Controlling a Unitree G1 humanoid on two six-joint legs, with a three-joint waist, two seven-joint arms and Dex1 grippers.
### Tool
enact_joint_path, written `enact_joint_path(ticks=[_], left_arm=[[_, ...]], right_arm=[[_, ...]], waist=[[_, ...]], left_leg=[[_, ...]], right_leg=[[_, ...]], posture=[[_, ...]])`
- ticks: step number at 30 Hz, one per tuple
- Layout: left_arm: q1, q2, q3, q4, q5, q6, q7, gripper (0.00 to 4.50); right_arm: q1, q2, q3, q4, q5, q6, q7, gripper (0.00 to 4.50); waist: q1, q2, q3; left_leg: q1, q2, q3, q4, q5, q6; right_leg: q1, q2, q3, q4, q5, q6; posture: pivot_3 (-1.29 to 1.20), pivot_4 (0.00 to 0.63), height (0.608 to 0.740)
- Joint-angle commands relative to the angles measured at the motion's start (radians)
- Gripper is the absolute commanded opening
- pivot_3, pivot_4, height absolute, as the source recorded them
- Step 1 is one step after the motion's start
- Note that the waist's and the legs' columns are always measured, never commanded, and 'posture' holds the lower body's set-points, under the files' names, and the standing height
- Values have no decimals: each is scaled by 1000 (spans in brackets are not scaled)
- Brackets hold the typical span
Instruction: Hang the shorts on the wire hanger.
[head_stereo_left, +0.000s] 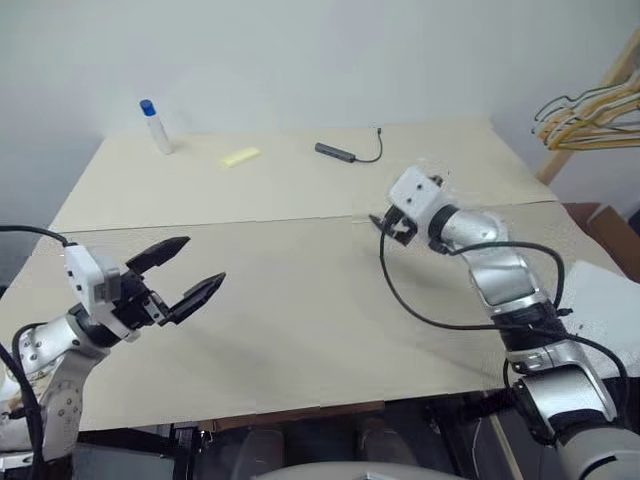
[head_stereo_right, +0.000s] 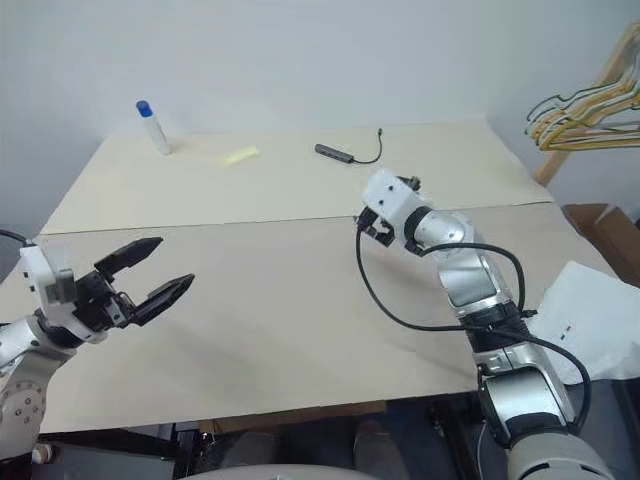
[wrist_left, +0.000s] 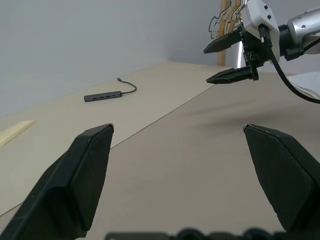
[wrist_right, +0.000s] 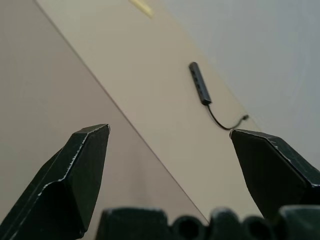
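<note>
The white shorts (head_stereo_right: 592, 318) lie crumpled on the table's front right, beside my right arm, with small dark marks on the fabric. Wire hangers are in view at the back right. My left gripper (head_stereo_left: 205, 260) hovers open over the table's front left, holding nothing and pointing toward the middle. My right gripper (head_stereo_left: 386, 226) is open and empty above the table's centre right, pointing left. In the left wrist view the right gripper (wrist_left: 206, 65) shows with its two black fingers spread wide.
On the far half of the beige table (head_stereo_left: 300, 330) stand a white bottle with a blue cap (head_stereo_left: 155, 125), a yellow strip (head_stereo_left: 240, 156) and a dark USB hub with cable (head_stereo_left: 337, 151). Bunched yellowish and dark hangers (head_stereo_left: 590, 112) hang on a wooden rack at the back right.
</note>
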Motion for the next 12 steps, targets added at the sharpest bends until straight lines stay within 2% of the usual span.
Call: enact_joint_path(ticks=[1,12], left_arm=[[11,7,27,-47,11,-14,21,4500],[5,27,-1,-56,31,14,45,4500]], right_arm=[[-5,-6,0,-39,-27,-28,16,4484],[46,21,17,-96,-60,-3,40,4484]], waist=[[15,0,0],[43,-2,0]], left_leg=[[0,0,0,0,0,0],[0,0,0,0,0,0]], right_leg=[[0,0,0,0,0,0],[0,0,0,0,0,-1]], posture=[[231,0,740],[233,0,740]])
